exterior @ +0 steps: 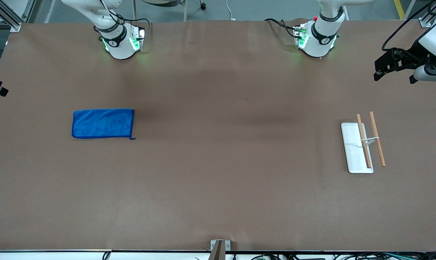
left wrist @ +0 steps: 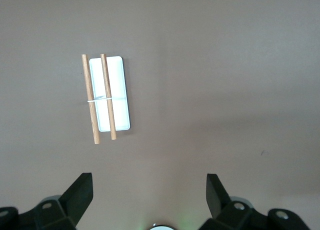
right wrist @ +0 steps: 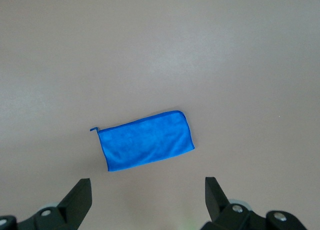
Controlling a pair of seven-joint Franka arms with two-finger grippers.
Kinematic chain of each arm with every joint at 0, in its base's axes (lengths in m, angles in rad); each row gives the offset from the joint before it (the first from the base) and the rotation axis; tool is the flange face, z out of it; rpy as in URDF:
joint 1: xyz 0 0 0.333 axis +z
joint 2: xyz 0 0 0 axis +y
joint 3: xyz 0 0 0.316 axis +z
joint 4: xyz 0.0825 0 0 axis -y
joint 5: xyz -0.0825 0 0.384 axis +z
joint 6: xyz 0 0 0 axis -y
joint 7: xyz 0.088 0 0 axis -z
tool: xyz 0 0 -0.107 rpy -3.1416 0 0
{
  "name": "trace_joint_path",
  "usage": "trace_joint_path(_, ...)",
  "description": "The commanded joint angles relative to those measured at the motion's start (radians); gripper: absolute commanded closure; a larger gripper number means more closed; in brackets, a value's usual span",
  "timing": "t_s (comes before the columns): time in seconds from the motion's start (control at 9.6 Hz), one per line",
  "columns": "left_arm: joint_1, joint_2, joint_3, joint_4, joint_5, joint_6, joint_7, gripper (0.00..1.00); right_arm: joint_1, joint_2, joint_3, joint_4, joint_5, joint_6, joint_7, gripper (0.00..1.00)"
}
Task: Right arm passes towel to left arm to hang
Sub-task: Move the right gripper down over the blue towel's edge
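Two pincers are mine, both spread wide and holding nothing. My right gripper [right wrist: 147, 200] hangs high over the table [exterior: 218, 180] at the right arm's end, above the towel [exterior: 103, 124], which lies flat and folded. My left gripper [left wrist: 150, 197] waits high over the left arm's end, above a white tray [exterior: 354, 151] bearing two wooden rods [exterior: 370, 139].

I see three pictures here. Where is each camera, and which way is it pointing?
Front view: high across the table, facing both arm bases; towel and rack lie flat.
Left wrist view: on the left arm, looking down at the rack; left gripper open.
Right wrist view: looking down at the towel; right gripper open.
Each wrist view shares its object with the front view.
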Motion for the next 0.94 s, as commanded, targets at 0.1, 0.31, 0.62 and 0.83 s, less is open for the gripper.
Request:
trace_joint_path(0.1,0.001,0.031,-0.004,0.005,0.012,-0.007,0.009,0.0,0.0,-0.004,-0.003,-0.002,0.018,-0.006,-0.009,0.0)
trace_joint_path(0.31,0.001,0.031,0.0,0.008,0.013,-0.007,0.011,0.0,0.006,-0.004,-0.002,-0.029,0.018,-0.013,-0.012,0.0)
trace_joint_path(0.62,0.0,0.045,0.0,0.019,0.005,-0.007,0.008,0.0,0.051,-0.007,-0.002,-0.242,0.004,0.105,-0.013,0.0)
trace_joint_path(0.83,-0.009,0.045,-0.003,0.022,0.001,-0.007,-0.005,0.0,0.077,-0.005,0.0,-0.486,-0.009,0.362,-0.017,0.0)
